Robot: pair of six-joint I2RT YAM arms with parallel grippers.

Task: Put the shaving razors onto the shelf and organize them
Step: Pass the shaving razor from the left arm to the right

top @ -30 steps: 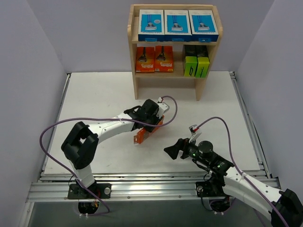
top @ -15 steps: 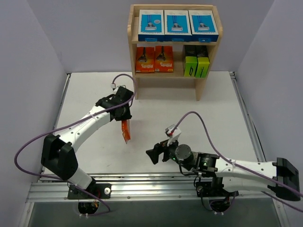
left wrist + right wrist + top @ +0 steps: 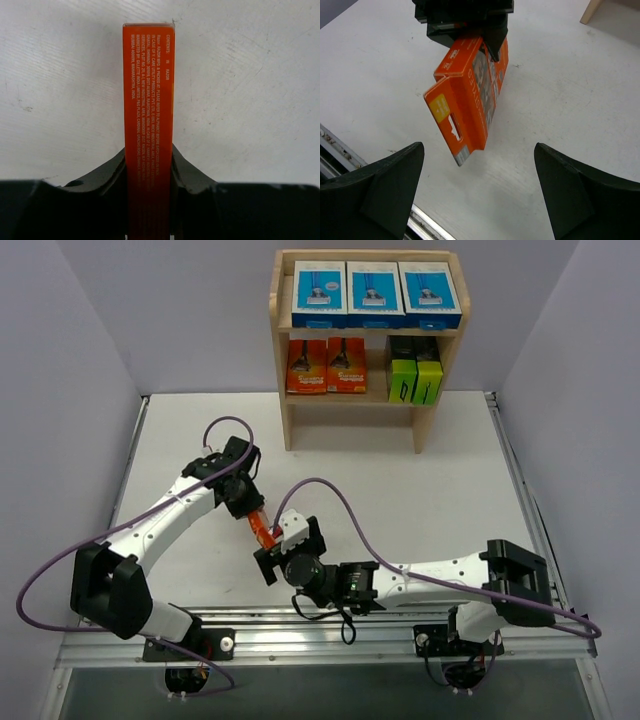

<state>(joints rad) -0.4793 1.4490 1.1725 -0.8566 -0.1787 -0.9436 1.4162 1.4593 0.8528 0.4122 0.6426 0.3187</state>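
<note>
My left gripper (image 3: 247,504) is shut on a flat orange razor pack (image 3: 261,531) and holds it above the table left of centre. In the left wrist view the pack (image 3: 148,100) stands edge-on, squeezed between both fingers of the left gripper (image 3: 148,167). My right gripper (image 3: 283,547) is open just below and right of the pack. In the right wrist view the pack (image 3: 470,95) hangs tilted from the left gripper (image 3: 470,37), ahead of the wide-spread right gripper (image 3: 479,147) and untouched by it. The shelf (image 3: 283,390) stands at the back.
The shelf carries three blue-and-white boxes (image 3: 373,292) on its top tier, two orange packs (image 3: 327,365) and black-and-green boxes (image 3: 415,375) on the middle tier. A shelf leg (image 3: 592,10) shows at the right wrist view's top right. Metal rail (image 3: 300,635) along the near edge.
The left arm has swung left, carrying the orange pack and turning it to hang down. The right arm has swept left across the table to reach just below the pack.
</note>
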